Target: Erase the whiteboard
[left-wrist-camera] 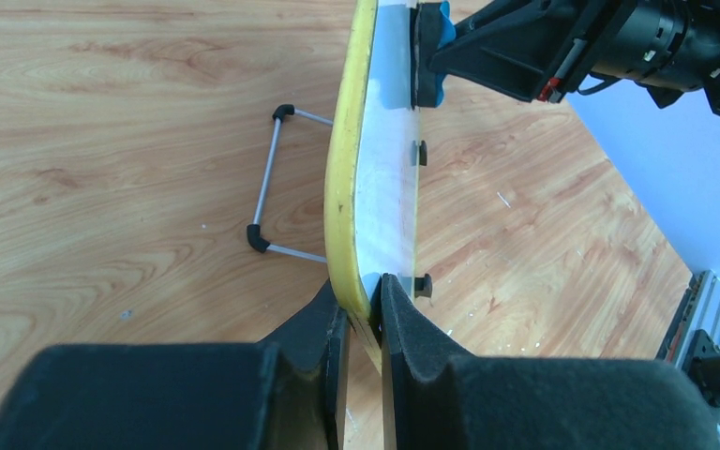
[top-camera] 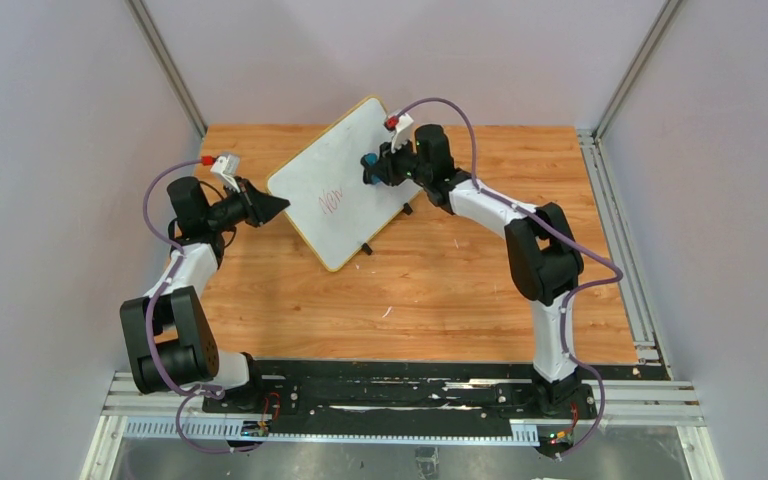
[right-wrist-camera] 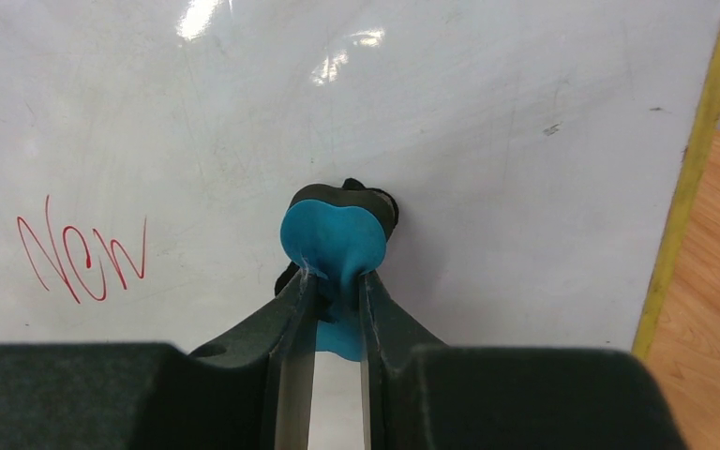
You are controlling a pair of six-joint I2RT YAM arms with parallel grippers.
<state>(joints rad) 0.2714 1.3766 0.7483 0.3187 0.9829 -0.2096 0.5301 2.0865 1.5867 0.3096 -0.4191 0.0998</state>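
Wooden desk (top-camera: 460, 300), grey walls. Whiteboard (top-camera: 345, 180): propped tilted at desk's rear, left hand (left-wrist-camera: 364, 305) clenched on its yellow edge. Right hand (right-wrist-camera: 336, 281) grasped eraser (right-wrist-camera: 333, 234), pressed on whiteboard, apart from writing (right-wrist-camera: 80, 258). We judged: sweep toward writing, pad flat, left hand bracing.

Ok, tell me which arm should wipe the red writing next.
Right: the right gripper presses the blue eraser on the whiteboard near the red writing; the left gripper clamps the board's yellow edge.

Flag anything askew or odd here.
The whiteboard sits diagonal to the table edges, tipped up with the left pincer clamping its yellow rim. The eraser in the right pincer presses bare board, apart from the red writing.
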